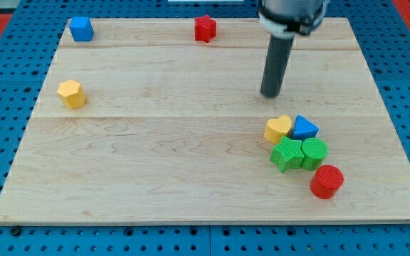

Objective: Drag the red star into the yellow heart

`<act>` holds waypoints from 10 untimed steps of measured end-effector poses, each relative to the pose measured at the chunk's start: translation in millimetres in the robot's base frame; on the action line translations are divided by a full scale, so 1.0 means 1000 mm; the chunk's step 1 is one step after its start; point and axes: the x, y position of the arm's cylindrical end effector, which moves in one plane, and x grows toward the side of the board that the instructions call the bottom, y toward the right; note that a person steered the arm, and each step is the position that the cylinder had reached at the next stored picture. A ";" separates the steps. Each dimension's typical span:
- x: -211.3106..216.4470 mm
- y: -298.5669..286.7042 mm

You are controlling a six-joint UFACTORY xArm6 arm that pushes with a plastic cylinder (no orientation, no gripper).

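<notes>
The red star lies near the view's top edge of the wooden board, a little left of centre. The yellow heart lies at the right of the board, at the upper left of a cluster of blocks. My tip rests on the board just above the yellow heart, with a gap between them, and well to the lower right of the red star. The rod rises from it towards the view's top.
A blue triangle touches the yellow heart's right side. A green star and a green cylinder sit below them, and a red cylinder lower right. A blue cube is top left, a yellow hexagon at left.
</notes>
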 end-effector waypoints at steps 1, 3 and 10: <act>-0.098 0.007; -0.165 -0.078; -0.039 -0.051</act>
